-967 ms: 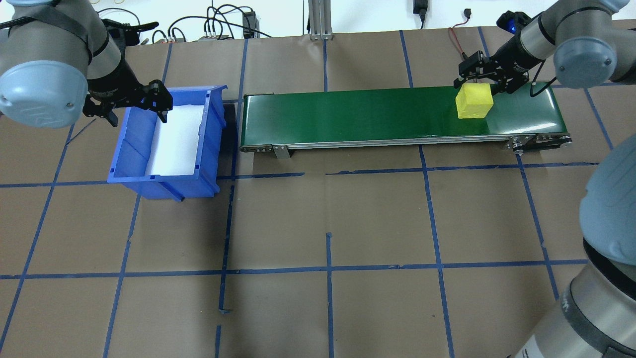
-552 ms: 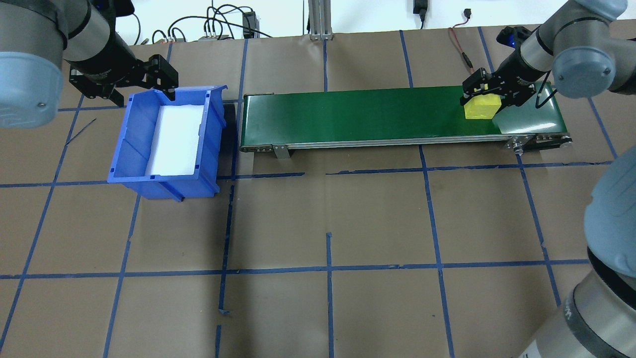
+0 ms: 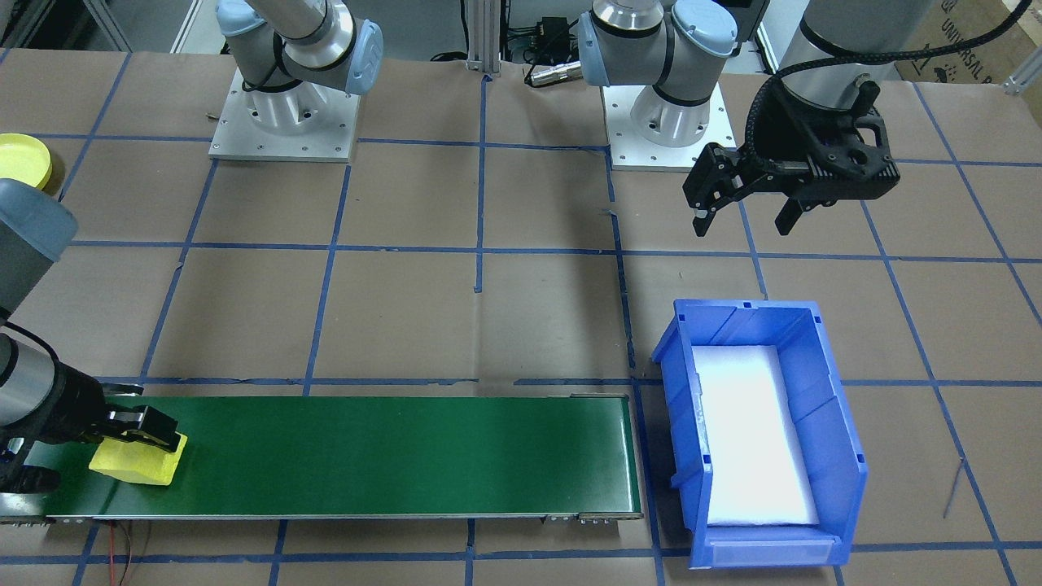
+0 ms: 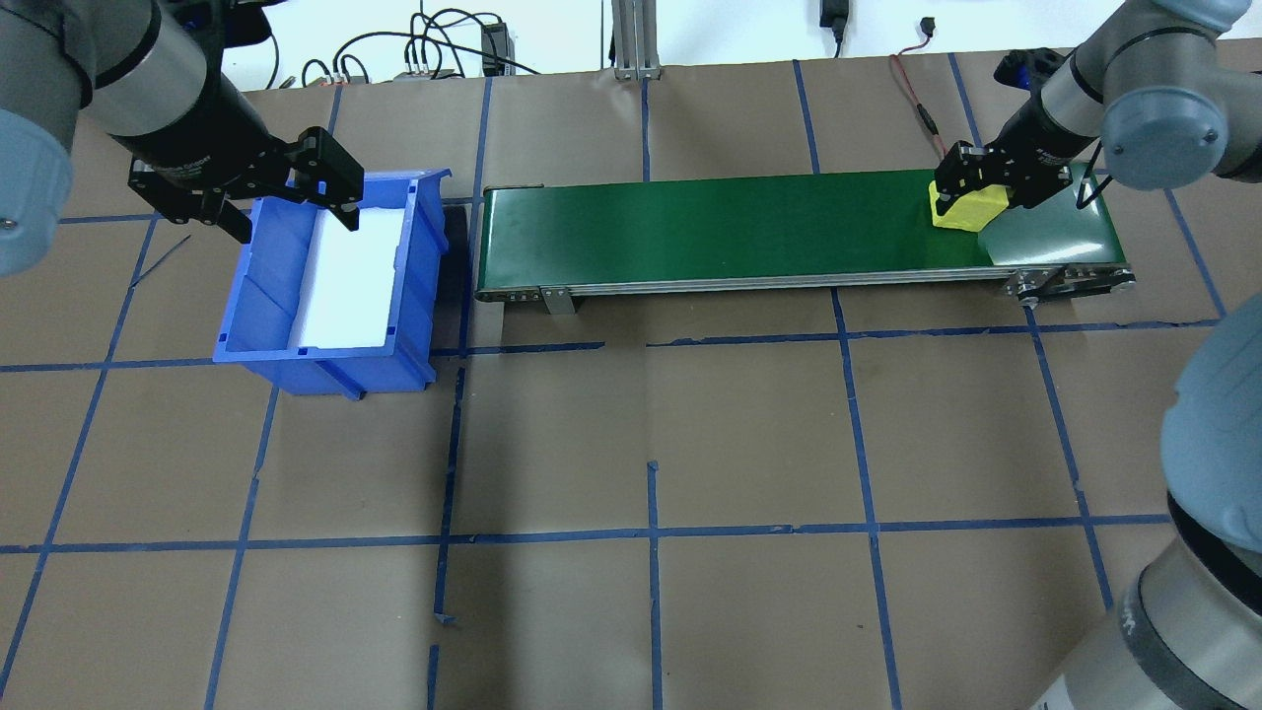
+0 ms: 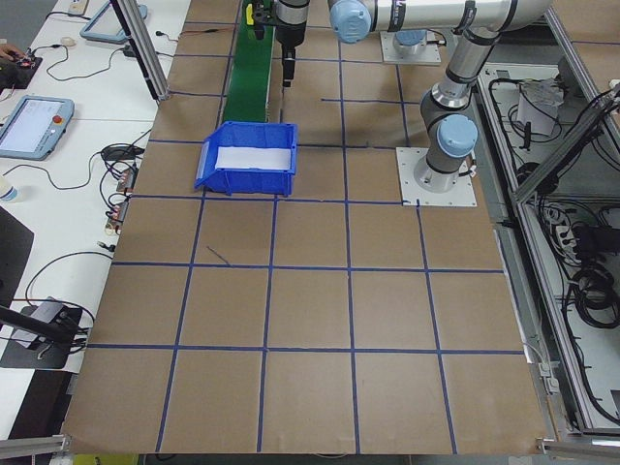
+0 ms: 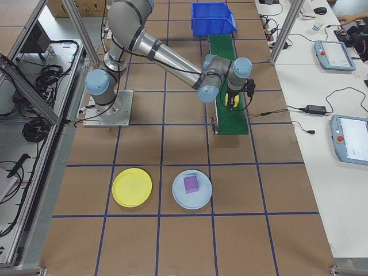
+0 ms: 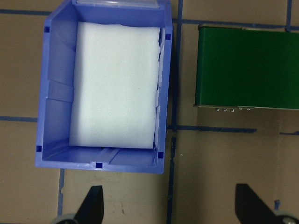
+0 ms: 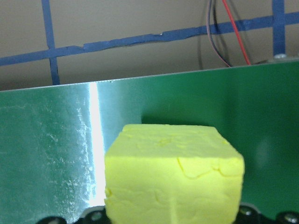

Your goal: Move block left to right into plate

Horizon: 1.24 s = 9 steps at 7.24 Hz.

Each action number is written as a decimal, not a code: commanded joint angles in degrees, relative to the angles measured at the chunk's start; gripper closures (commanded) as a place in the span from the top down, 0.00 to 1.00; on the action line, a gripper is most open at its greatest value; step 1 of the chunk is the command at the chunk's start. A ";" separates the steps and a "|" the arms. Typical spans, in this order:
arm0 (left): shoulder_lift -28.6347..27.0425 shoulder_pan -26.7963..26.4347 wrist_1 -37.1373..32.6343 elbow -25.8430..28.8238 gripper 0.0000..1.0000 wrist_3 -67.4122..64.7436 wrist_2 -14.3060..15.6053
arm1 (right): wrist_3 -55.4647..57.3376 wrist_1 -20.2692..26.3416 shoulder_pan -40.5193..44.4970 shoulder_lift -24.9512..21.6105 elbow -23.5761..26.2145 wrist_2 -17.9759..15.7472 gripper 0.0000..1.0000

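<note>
Block: bright yellow foam cube, cracked surface, on green belt.

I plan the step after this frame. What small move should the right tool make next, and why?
Probably close firmly and lift straight up. The right tool sits low around the yellow foam cube, which rests on the green conveyor belt at its end. The round yellow plastic plate lies away on the table, so the cube must clear the belt first.

The foam block is bright yellow on a dark green conveyor belt. The bin is blue with white foam lining. Brown paper table carries a blue tape grid.
</note>
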 commanded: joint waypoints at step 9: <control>-0.83 -6.33 -2.93 -0.75 1.00 -0.02 0.52 | -50.74 5.49 -44.50 -11.11 7.73 -16.62 0.43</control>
